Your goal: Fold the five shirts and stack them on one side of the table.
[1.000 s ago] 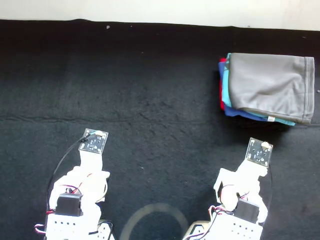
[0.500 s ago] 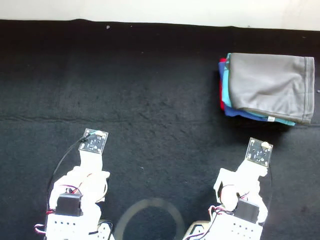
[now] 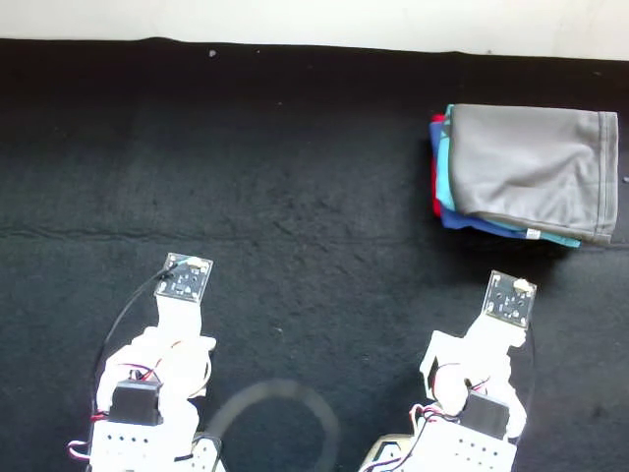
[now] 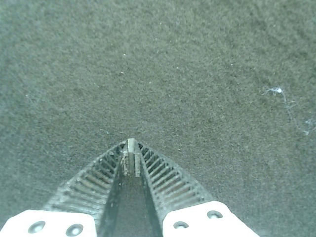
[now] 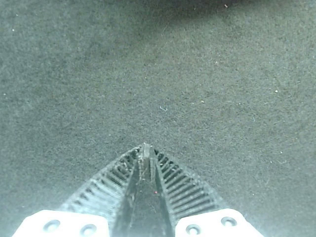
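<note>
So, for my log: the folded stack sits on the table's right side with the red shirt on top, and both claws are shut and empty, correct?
Not quite: the high view shows the grey shirt on top of the stack; the red shirt is an edge lower down. The rest holds: left claw and right claw are shut and empty.

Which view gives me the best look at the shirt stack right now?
The high view: the stack lies whole on the far right side, grey shirt on top, teal, blue and red edges beneath. The wrist views face black table cover beyond the shut left gripper and right gripper.
</note>
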